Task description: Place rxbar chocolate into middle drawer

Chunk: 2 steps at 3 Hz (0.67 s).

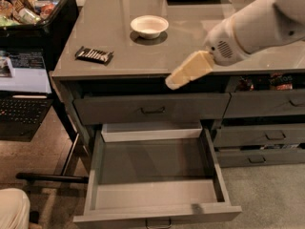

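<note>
1. My gripper (175,80): one counted. It hangs over the front edge of the counter (114,13), at the end of my white arm (257,25), which comes in from 2 o'clock. It points down toward 8 o'clock. I cannot tell how far it is open. The bar is not in it.
2. The rxbar chocolate (94,55): one counted. It lies flat on the counter at roughly 9 o'clock from my gripper, well apart from it and near the counter's left front corner.
3. White bowl (149,26): one counted. It stands upright on the counter at 11 o'clock from my gripper and at 2 o'clock from the bar, apart from both.
4. Shallow drawer front (152,109): one counted. It is closed, directly under the counter edge, at 6 o'clock from my gripper.
5. The middle drawer (93,171): one counted. It is pulled well out below the shallow front, at 6 o'clock from my gripper, with its grey floor showing bare.
6. Narrower drawer fronts (259,135): three counted, stacked at 4 o'clock from my gripper.
7. Black bin (57,18): one counted, holding packaged snacks, at 10 o'clock beyond the counter's left edge.
8. Laptop (21,106): one counted, at 9 o'clock, below the bin.
</note>
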Each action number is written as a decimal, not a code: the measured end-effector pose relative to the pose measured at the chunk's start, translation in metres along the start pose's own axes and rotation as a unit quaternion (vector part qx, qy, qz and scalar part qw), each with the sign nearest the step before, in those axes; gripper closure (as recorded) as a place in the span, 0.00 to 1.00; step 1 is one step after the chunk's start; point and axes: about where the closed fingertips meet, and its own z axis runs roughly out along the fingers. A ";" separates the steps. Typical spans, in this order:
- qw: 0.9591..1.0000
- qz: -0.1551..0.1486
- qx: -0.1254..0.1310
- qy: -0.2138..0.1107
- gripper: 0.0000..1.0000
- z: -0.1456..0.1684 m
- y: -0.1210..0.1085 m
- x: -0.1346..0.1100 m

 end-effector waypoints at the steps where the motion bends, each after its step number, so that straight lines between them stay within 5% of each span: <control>1: 0.998 0.029 0.000 -0.063 0.00 0.041 0.002 -0.040; 2: 0.994 0.031 0.030 -0.098 0.00 0.038 -0.012 -0.059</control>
